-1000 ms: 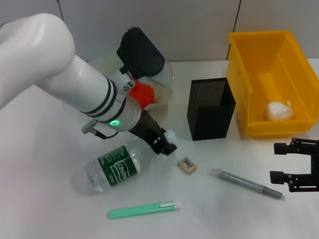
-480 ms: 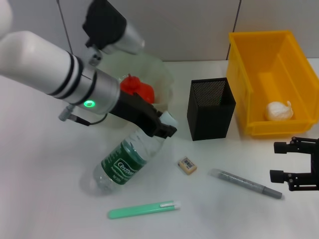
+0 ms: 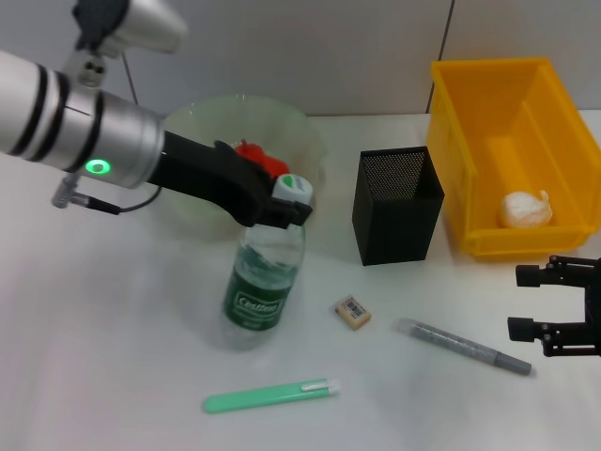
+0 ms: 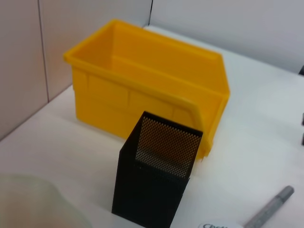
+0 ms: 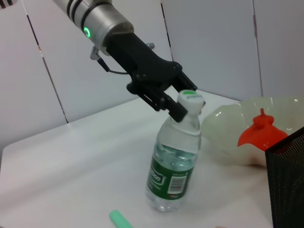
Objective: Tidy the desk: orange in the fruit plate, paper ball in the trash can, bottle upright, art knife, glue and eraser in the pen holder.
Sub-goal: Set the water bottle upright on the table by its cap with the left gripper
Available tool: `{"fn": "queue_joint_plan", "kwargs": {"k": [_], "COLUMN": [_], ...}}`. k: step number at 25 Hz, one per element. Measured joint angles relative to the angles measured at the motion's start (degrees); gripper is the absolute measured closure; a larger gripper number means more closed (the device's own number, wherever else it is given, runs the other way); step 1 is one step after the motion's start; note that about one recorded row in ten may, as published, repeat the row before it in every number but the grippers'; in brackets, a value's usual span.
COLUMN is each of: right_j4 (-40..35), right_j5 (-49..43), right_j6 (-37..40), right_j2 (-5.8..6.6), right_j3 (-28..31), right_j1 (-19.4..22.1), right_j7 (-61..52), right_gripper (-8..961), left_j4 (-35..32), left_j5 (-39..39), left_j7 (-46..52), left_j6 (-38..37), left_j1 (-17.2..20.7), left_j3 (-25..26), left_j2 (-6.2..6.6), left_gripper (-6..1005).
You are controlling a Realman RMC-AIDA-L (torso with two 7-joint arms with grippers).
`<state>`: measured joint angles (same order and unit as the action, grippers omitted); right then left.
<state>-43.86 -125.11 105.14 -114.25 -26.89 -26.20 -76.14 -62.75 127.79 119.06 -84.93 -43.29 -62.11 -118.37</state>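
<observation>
Clear bottle (image 3: 264,279): nearly upright on the desk (image 3: 113,357), base down, white cap up, leaning slightly; in front of fruit plate.
Left gripper (image 3: 282,209): black fingers clamped on bottle neck just under the cap.
Right gripper (image 3: 535,303): parked low at desk's right edge, fingers apart, holding nothing.
Orange (image 3: 261,162): inside fruit plate (image 3: 202,122), behind the bottle.
Paper ball (image 3: 524,209): in trash can (image 3: 470,141).
Pen holder (image 3: 394,211): between plate and trash can, near both.
Eraser (image 3: 352,312): on desk, right of bottle, in front of pen holder.
Grey pen (image 3: 465,346): lying flat, right of eraser.
Green stick (image 3: 270,396): lying flat, front of bottle.
</observation>
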Motion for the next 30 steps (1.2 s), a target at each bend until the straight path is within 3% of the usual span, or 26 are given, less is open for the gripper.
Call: {"fn": "queue_joint_plan", "kwargs": {"k": [11,16,18,23,30], "right_j4": [0.07,0.09,0.09,0.09,0.09], "right_j5": [-0.05,-0.05,-0.05,-0.05,-0.05], "right_j6": [-0.85,-0.94,-0.95,-1.01,-1.01], "right_j2": [-0.15,-0.18,-0.18,-0.18,-0.19], "right_j3": [-0.05,-0.34,-0.48,-0.79,-0.8], "right_j1": [-0.36,-0.61,-0.68,-0.86,-0.97], "right_j7": [0.06,0.01,-0.01,-0.09,-0.09], "right_gripper": [167,167,167,167,167], "left_j4": [-0.01,-0.05,-0.34,-2.23,-2.19], "left_j5": [-1.04,-3.62,-6.98,-11.41,-12.11], "left_j7": [-8.21,-10.35,-12.22,-15.36,-17.96], "left_j6": [-6.25,-6.37,-6.32,-6.38,-4.67], "left_j1": [1.69,3.31,5.4,9.5,11.55], "left_j3": [10.72,11.1,11.23,11.55,15.45], "left_j2": [0.16,0.44,1.36,2.29,2.13], "left_gripper": [553,553,552,552,551]}}
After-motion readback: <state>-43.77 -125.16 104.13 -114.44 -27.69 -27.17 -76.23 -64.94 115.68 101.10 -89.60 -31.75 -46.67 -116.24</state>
